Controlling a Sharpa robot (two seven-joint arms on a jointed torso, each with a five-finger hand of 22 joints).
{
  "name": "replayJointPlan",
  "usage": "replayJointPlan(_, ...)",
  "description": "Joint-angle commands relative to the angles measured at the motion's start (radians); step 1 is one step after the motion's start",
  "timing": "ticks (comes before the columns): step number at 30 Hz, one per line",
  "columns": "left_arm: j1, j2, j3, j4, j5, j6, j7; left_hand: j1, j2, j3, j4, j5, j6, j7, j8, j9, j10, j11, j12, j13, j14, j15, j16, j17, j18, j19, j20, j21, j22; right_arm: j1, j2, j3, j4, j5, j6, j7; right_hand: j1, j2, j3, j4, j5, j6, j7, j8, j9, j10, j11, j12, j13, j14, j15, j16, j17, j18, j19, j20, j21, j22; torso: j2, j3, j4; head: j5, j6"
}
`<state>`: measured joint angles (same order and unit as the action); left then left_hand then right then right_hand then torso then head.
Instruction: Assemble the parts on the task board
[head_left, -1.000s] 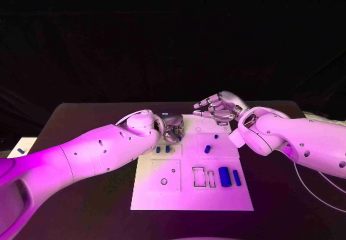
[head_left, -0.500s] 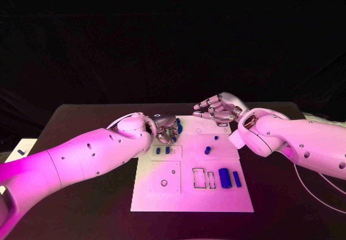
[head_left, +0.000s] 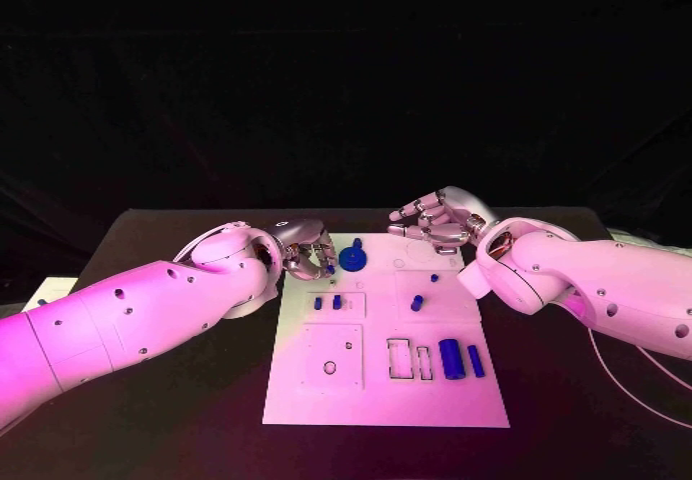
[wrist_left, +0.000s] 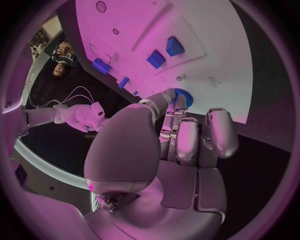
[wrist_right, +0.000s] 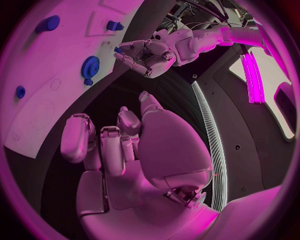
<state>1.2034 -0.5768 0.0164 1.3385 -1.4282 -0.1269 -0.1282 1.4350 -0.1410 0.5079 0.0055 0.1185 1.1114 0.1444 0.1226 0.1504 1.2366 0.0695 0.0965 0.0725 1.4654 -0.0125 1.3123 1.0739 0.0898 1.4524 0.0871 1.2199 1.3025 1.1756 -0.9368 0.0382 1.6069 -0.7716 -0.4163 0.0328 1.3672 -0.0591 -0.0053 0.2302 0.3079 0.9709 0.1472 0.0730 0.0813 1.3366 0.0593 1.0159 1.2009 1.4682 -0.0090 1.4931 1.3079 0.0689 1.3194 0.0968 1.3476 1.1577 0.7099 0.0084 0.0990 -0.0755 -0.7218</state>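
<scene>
The white task board (head_left: 382, 400) lies mid-table. A blue gear (head_left: 353, 262) sits on its far left part, also seen as the gear (wrist_left: 182, 96) just past my left fingertips and as the gear (wrist_right: 89, 66). My left hand (head_left: 303, 255) hovers at the board's far left corner beside the gear, fingers loosely bent, holding a small blue peg. My right hand (head_left: 433, 222) hangs over the board's far edge with fingers curled in, nothing in it. Two small blue blocks (head_left: 327, 302) stand in a recess. A blue peg (head_left: 415, 300) and a blue cylinder (head_left: 450, 358) lie further right.
A slim blue bar (head_left: 475, 360) lies beside the cylinder, with two rectangular slots (head_left: 398, 358) to its left. A white object (head_left: 43, 295) with a small blue piece sits at the table's left edge. Black table surrounds the board.
My left hand has drawn back to the left, uncovering the blue gear it was over. The right hand has stayed where it was.
</scene>
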Motion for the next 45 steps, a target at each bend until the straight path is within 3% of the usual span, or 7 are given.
replayJointPlan(1, 0.001, -0.010, 0.001, 0.004, 0.047, -0.004, -0.015, -0.012, 0.001, 0.004, 0.000, 0.001, 0.008, -0.001, -0.005, -0.001, 0.007, 0.001, -0.006, 0.000, 0.026, -0.002, 0.003, -0.002, -0.011, 0.007, -0.002, 0.004, 0.002, -0.002, 0.001, -0.001, 0.000, -0.006, 0.007, 0.004, -0.003, 0.007, -0.006, -0.001, 0.007, 0.006, -0.001, 0.001, 0.001, 0.002, -0.002, 0.002, 0.001, 0.071, -0.005, -0.002, 0.123, 0.019, -0.006, -0.001, -0.004, 0.000, 0.000, -0.0001, -0.0005, 0.002, -0.001)
replayJointPlan(8, -0.001, -0.010, 0.000, -0.007, 0.050, 0.015, -0.020, -0.014, 0.000, 0.004, -0.001, 0.001, 0.009, -0.002, -0.005, -0.002, 0.008, 0.001, -0.007, 0.000, 0.026, -0.002, 0.004, -0.002, -0.011, 0.007, -0.002, 0.005, 0.002, -0.003, 0.002, -0.001, 0.000, -0.006, 0.008, 0.004, -0.002, 0.008, -0.007, -0.001, 0.007, 0.007, -0.001, 0.001, 0.001, 0.001, -0.002, 0.000, 0.000, 0.071, -0.006, -0.003, 0.123, 0.019, -0.007, -0.001, -0.005, -0.001, 0.001, 0.0004, -0.0015, 0.004, -0.001)
replayJointPlan(19, -0.005, 0.020, -0.007, -0.036, 0.035, 0.036, -0.023, -0.016, 0.000, 0.005, -0.002, 0.001, 0.011, -0.003, -0.006, -0.002, 0.011, 0.000, -0.009, 0.000, 0.025, -0.003, 0.004, -0.004, -0.011, 0.007, -0.002, 0.005, 0.003, -0.003, 0.003, -0.001, 0.000, -0.006, 0.010, 0.004, -0.002, 0.008, -0.007, -0.001, 0.007, 0.007, -0.001, 0.001, 0.001, 0.001, -0.002, 0.000, 0.000, 0.071, -0.006, -0.003, 0.123, 0.019, -0.007, -0.001, -0.005, -0.001, 0.001, 0.0017, -0.0018, 0.006, -0.005)
replayJointPlan(45, -0.010, 0.053, -0.017, -0.068, -0.003, 0.092, -0.025, -0.019, -0.002, 0.005, -0.003, 0.000, 0.012, -0.004, -0.007, -0.003, 0.013, 0.000, -0.011, 0.000, 0.025, -0.003, 0.003, -0.008, -0.011, 0.007, -0.002, 0.005, 0.003, -0.003, 0.005, -0.002, 0.000, -0.006, 0.011, 0.006, -0.002, 0.008, -0.007, -0.001, 0.007, 0.007, -0.001, 0.001, 0.001, 0.001, -0.002, 0.000, 0.000, 0.071, -0.006, -0.003, 0.123, 0.019, -0.007, -0.001, -0.005, -0.001, 0.000, 0.0005, -0.0025, 0.005, -0.009)
